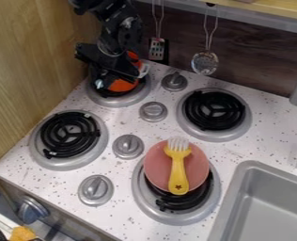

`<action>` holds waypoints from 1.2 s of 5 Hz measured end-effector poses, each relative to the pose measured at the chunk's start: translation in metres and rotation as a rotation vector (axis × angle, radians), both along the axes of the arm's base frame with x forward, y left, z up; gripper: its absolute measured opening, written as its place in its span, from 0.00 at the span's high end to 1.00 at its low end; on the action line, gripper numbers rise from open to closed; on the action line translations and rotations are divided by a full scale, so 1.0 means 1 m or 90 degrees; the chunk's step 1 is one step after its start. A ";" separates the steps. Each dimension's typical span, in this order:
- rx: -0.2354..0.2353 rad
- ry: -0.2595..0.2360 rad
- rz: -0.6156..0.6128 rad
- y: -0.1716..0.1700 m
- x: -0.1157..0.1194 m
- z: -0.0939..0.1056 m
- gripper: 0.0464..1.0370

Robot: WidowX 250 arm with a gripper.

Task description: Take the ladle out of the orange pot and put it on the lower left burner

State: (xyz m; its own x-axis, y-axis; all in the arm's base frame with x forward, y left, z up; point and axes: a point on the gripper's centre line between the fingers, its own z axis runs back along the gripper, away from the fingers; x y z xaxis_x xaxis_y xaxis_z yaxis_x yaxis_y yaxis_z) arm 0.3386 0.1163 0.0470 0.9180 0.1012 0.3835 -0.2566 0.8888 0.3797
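Speckled white surface (122, 123): orange pot (122, 85) sat on upper left burner (118, 102), black gripper (116, 78) at it; couldn't tell its grip state. Ladle presumably inside. Step needed straight lift past rim, then level set-down on lower left black coil burner (69, 134).

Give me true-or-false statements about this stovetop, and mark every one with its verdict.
1. The round orange pot sits on the upper left coil burner. True.
2. The black gripper is over the grey sink. False: it is at the orange pot.
3. A yellow brush lies on the round pink plate. True.
4. The pink plate is on the upper right burner. False: it is on the lower right burner.
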 end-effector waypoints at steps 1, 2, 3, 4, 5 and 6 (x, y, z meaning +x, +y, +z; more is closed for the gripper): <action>0.005 0.018 0.011 0.001 -0.005 -0.001 0.82; 0.024 -0.006 0.022 -0.002 -0.003 0.015 0.82; 0.048 -0.024 0.023 -0.006 -0.005 0.024 0.82; 0.058 -0.040 0.016 -0.010 -0.005 0.029 0.82; 0.074 -0.037 0.023 -0.016 -0.009 0.036 0.82; 0.076 -0.029 0.050 -0.025 -0.019 0.048 0.82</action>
